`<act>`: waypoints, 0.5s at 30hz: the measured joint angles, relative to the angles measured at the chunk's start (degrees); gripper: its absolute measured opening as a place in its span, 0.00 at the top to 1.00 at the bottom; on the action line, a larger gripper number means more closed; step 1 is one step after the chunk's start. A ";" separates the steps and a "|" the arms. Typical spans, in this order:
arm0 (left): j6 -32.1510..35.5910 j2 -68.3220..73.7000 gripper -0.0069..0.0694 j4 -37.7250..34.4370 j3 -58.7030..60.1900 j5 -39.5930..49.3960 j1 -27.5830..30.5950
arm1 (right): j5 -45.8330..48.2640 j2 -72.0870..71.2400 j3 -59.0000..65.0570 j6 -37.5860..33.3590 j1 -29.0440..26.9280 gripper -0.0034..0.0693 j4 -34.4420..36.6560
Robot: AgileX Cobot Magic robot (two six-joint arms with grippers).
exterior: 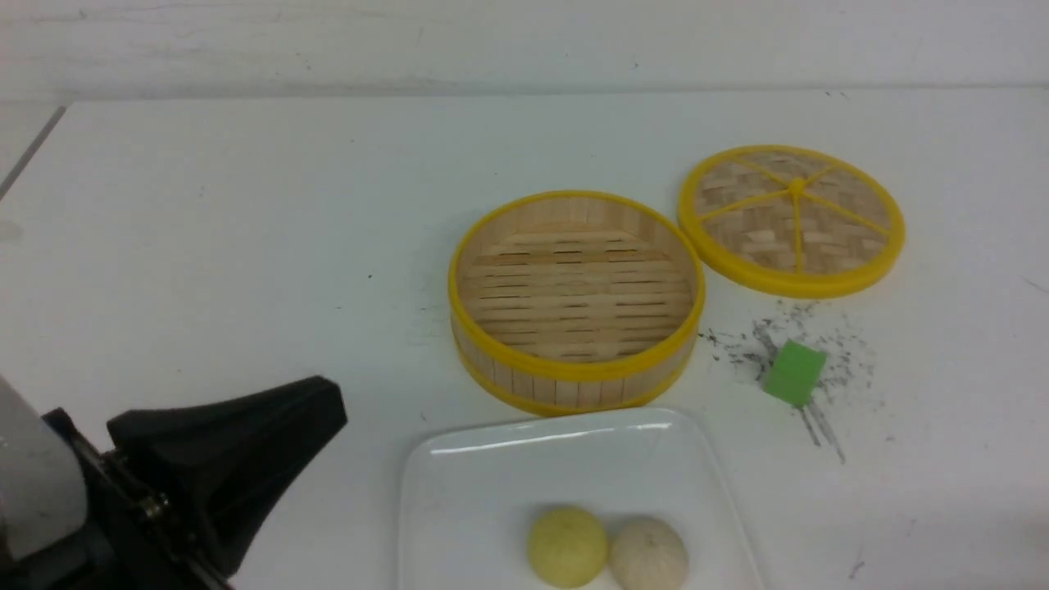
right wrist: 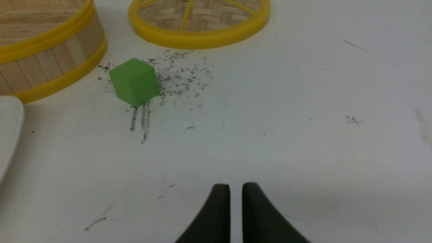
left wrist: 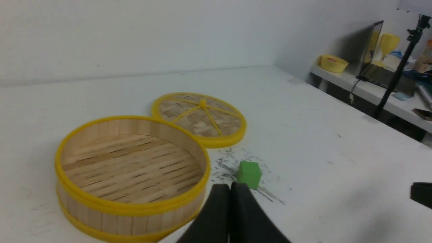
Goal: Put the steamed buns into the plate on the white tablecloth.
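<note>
- Resting side by side on the plate (exterior: 459,500), your two steamed buns sit at its 6 o'clock edge: the yellow bun (exterior: 567,546) touches the beige bun (exterior: 649,555) on its 3 o'clock side.
- Your plate lies on the white tablecloth (exterior: 205,246), just at 6 o'clock of the bamboo steamer (exterior: 576,303), whose basket holds nothing.
- Your steamer lid (exterior: 792,220) lies flat at 2 o'clock of the steamer, just beside its rim.
- Your green cube (exterior: 793,373) sits at 4 o'clock of the steamer, among black scuff marks.
- Your left gripper (left wrist: 230,189) is raised at the table's 8 o'clock corner, tips aimed toward the steamer, fingers pressed together, holding nothing.
- Your right gripper (right wrist: 236,190) hovers low over bare cloth, well apart from the cube; fingers stand a narrow slit apart, pinching nothing.
</note>
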 joint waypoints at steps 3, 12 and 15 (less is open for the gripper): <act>-0.17 0.00 0.89 0.24 0.00 3.66 0.00 | 0.00 0.00 0.00 0.00 0.00 0.84 0.00; -2.92 0.00 0.88 -11.06 0.00 11.68 0.36 | 0.00 0.00 0.00 0.00 0.00 0.82 0.00; 3.07 0.00 0.88 -20.23 0.00 15.72 3.00 | 0.00 0.00 0.00 0.00 0.00 0.82 0.00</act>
